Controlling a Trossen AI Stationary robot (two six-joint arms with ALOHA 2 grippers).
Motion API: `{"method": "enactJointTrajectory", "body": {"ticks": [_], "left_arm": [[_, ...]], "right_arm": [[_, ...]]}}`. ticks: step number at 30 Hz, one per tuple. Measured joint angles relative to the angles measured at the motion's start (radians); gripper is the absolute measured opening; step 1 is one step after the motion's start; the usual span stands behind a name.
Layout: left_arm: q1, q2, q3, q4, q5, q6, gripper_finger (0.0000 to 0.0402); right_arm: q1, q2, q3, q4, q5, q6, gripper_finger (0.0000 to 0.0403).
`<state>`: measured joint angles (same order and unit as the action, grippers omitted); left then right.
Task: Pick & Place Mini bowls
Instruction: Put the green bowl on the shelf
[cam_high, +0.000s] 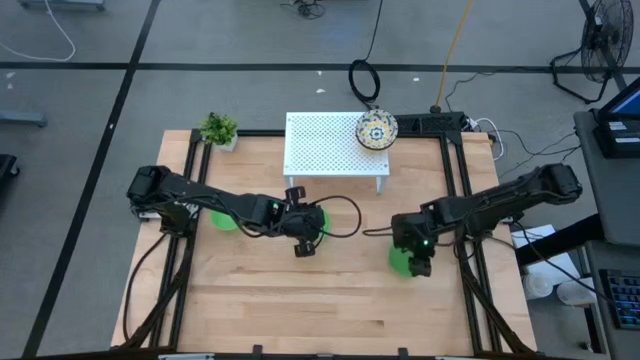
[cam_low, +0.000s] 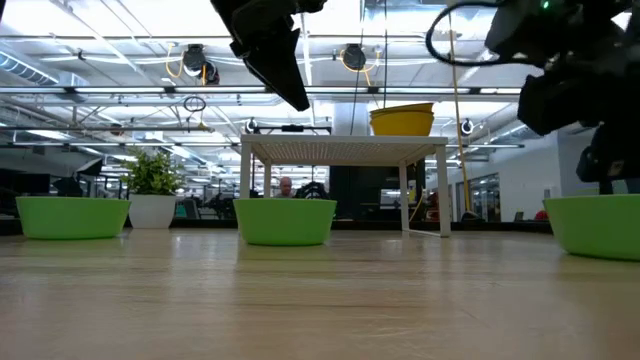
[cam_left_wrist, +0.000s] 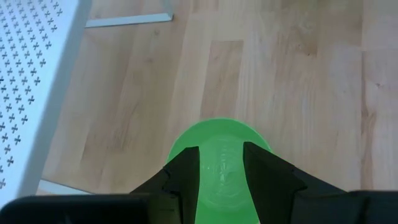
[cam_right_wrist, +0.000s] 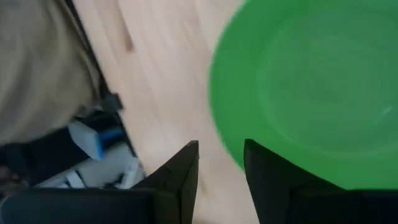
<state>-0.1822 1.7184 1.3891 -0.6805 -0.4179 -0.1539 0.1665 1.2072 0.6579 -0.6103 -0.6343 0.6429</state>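
From above: left gripper over green bowl before white rack; patterned bowl on rack. Left wrist: fingers spread (nothing held). Right wrist: right gripper parted beside second green bowl.

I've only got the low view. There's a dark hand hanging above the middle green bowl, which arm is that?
Observer: That's the left hand. From above it sits right over that green bowl.
Operator: Is it open?
Observer: Yes. Its wrist view shows the fingers apart, with the inside of the bowl visible between them.
Operator: What's inside the yellow bowl on the rack?
Observer: The yellow bowl has a white-and-blue floral pattern inside. It sits at the right end of the rack.
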Motion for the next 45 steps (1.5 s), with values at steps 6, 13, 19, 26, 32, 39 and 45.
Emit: {"method": "enactJointTrajectory", "body": {"ticks": [6,13,19,26,32,39,45], "left_arm": [[0.012,0.000,0.000,-0.001,0.000,0.002,0.0129],[0.017,0.000,0.000,-0.002,0.000,0.002,0.0129],[0.017,0.000,0.000,-0.003,0.000,0.001,0.0129],[0.017,0.000,0.000,-0.003,0.000,0.002,0.0129],[0.017,0.000,0.000,0.002,0.000,0.010,0.0129],[0.017,0.000,0.000,-0.001,0.000,0.009,0.0129],[0.017,0.000,0.000,-0.004,0.001,0.010,0.0129]], "right_arm": [[-0.033,-0.075,0.000,-0.016,0.028,0.261,0.0114],[-0.036,-0.114,0.000,-0.262,0.224,0.308,0.0114],[-0.036,-0.115,0.000,-0.355,0.366,0.290,0.0114],[-0.039,-0.125,0.004,-0.231,0.336,0.197,0.0114],[-0.085,-0.146,0.104,-0.328,0.370,0.054,0.0114],[-0.102,-0.160,0.147,-0.573,0.602,-0.022,0.0114],[-0.100,-0.160,0.068,-0.589,0.524,0.066,0.0114]]}}
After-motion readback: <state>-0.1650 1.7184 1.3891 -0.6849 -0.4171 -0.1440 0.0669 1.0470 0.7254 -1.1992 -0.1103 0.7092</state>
